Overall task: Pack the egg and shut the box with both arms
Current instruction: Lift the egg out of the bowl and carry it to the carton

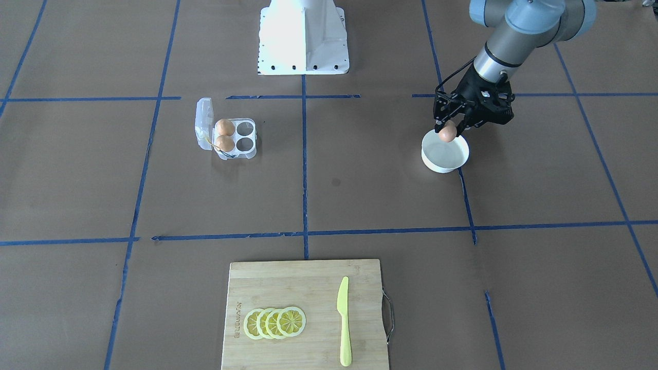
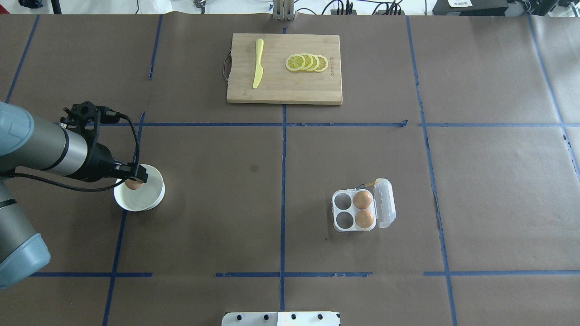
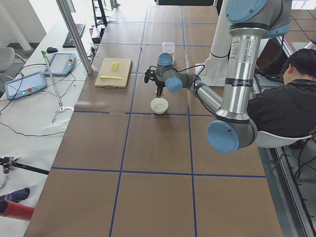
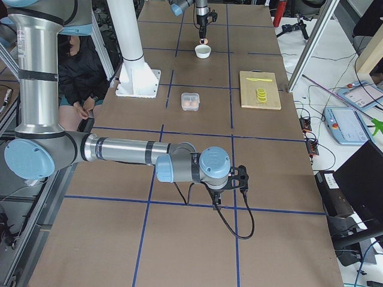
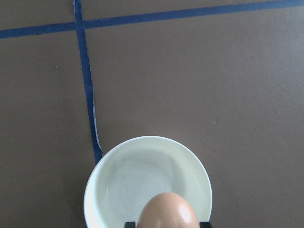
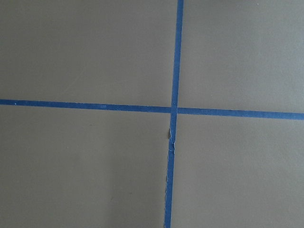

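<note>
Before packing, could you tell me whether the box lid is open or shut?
Open: the lid is swung back beside the box, its four cells uncovered, two empty.

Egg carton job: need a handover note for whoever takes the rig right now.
Left gripper: jaws shut on the egg, held just above the white bowl.
Right gripper: over bare table, far from the box; open or shut cannot be told.
Box: lid open, two eggs in the cells beside the lid, two empty cells.
Done: egg grasped.
Left: place it in an empty cell, release, close the lid with both arms.
</note>
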